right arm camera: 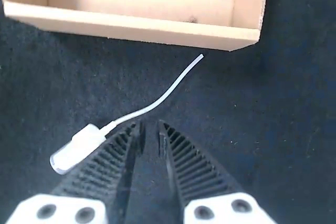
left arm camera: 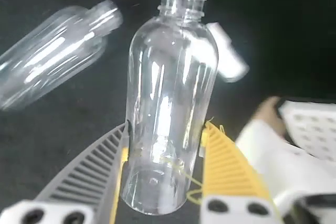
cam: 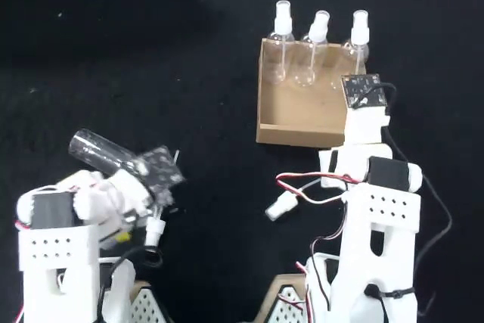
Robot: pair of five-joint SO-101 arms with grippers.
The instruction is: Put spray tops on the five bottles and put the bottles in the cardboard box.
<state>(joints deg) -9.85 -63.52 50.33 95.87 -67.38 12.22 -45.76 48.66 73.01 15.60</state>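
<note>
The left hand (left arm camera: 167,127) clamps a clear, smooth, uncapped plastic bottle (left arm camera: 170,77) near its base, while the right hand (right arm camera: 149,127), barely parted and empty, hangs just beside a white spray top (right arm camera: 79,148) on the dark counter (right arm camera: 262,129).

We see a black table (cam: 151,51), a tan cardboard box (cam: 299,138), a clear bottle (left arm camera: 168,77), white spray tops (cam: 283,17) and white arms (cam: 382,217). The left gripper (left arm camera: 165,129) is ribbed grey and yellow; the right gripper (right arm camera: 149,126) is ribbed dark grey.

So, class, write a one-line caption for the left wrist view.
Left gripper clamps an uncapped clear bottle; a second bottle and a spray top lie on the dark table behind.
</note>
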